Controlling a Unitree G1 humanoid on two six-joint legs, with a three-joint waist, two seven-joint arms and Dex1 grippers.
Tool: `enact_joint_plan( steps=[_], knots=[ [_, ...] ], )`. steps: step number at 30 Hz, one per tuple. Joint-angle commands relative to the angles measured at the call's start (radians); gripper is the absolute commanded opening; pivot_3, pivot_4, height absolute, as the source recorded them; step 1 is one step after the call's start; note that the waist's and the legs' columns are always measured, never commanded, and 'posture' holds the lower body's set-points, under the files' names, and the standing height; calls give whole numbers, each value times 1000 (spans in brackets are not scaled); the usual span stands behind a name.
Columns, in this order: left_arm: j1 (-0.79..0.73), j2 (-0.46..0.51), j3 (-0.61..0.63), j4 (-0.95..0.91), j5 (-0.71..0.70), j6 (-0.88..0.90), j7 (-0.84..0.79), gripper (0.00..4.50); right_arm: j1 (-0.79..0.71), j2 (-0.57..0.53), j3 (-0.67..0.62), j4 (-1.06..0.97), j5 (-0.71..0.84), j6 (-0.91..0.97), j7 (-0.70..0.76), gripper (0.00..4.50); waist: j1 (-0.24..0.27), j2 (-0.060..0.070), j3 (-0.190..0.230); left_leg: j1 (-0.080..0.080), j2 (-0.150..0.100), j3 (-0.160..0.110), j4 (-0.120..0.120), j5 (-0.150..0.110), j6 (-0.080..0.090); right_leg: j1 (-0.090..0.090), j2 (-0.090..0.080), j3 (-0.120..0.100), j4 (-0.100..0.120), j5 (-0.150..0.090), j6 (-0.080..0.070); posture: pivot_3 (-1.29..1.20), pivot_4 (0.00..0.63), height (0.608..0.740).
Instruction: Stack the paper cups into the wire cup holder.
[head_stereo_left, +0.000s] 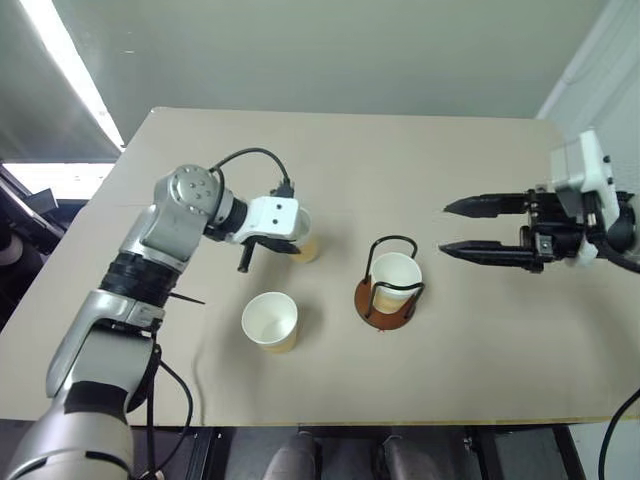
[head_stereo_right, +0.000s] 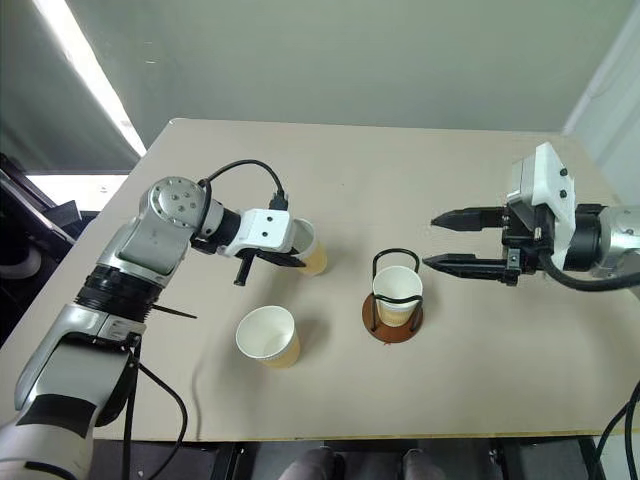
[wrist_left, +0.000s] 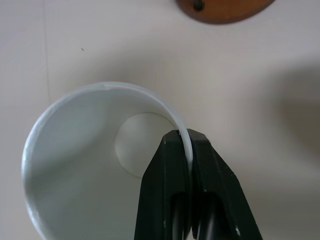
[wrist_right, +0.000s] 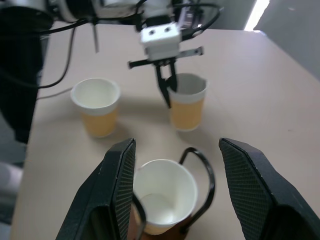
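The left claw (wrist_left: 189, 150) pinches a paper cup's (head_stereo_right: 310, 250) rim at ten o'clock from the wire cup holder (head_stereo_right: 393, 322); the right claw (head_stereo_right: 450, 240) hangs open, empty.

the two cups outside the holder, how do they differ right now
The far cup has its rim pinched between the left gripper's fingers; the near cup stands free, untouched. The far cup's rim is bent where it is pinched; the near cup's rim is round. Both stand upright on the table, tan-orange outside, white inside.
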Motion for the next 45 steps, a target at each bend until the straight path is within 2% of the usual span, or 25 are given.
enact_joint_plan(
  steps=[1,12,23,33,38,45],
  knots=[
    [-33,21,45,-96,-62,55,-42,57,6,-44,9,10,-34,-41,60,2667,0,0,0,0,0,0,0,0,0,0,0,0,0,0,0,0,150,740],
    [-143,19,110,-338,-301,325,-136,57,-14,-99,76,91,-160,-164,175,2667,-1,0,0,0,0,0,2,0,1,0,0,0,5,0,1,0,150,740],
    [-297,-6,81,-364,-478,436,-151,57,33,-124,58,101,-200,-190,199,2667,0,0,0,0,0,0,4,-1,2,1,0,0,4,0,1,0,150,740],
    [-321,-53,-31,-313,-507,376,-151,57,53,-136,22,119,-220,-213,187,2667,0,0,0,0,0,0,8,-1,2,1,0,0,5,1,1,0,150,740],
    [-334,-77,-110,-260,-478,288,-151,57,99,-151,-45,96,-192,-188,184,2667,3,0,0,-1,0,0,10,-1,2,1,0,0,6,1,1,0,150,740],
    [-357,-113,-178,-183,-443,185,-151,57,81,-194,-109,100,-182,-161,172,2667,4,0,0,-2,0,0,13,-2,4,1,0,0,7,1,2,0,150,740]
  ],
)
